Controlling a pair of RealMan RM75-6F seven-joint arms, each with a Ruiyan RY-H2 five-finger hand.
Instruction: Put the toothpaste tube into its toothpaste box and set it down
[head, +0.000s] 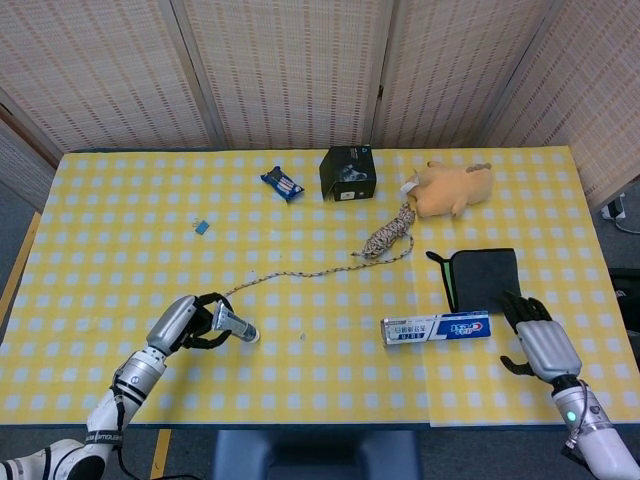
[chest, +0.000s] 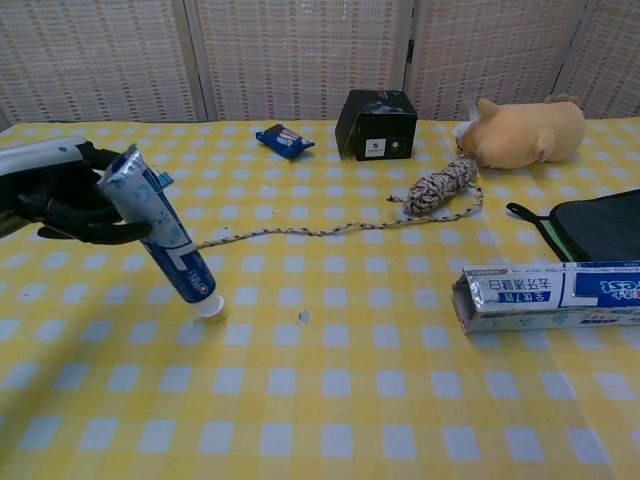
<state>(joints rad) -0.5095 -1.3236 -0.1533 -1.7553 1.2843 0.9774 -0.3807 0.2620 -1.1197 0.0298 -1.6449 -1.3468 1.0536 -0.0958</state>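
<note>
My left hand (chest: 60, 190) (head: 185, 322) grips the crimped top end of the blue and white toothpaste tube (chest: 165, 236) (head: 233, 325). The tube hangs tilted above the table, white cap down and toward the right. The toothpaste box (head: 436, 327) (chest: 550, 297) lies flat at the right, its open end facing left. My right hand (head: 538, 340) hovers just right of the box with fingers spread and nothing in them; the chest view does not show it.
A speckled rope (head: 320, 270) with a knotted bundle runs across the middle. At the back sit a black box (head: 348, 172), a blue snack packet (head: 282, 183) and a plush toy (head: 450, 189). A dark pouch (head: 486, 279) lies behind the toothpaste box. A small blue clip (head: 202, 227) lies left.
</note>
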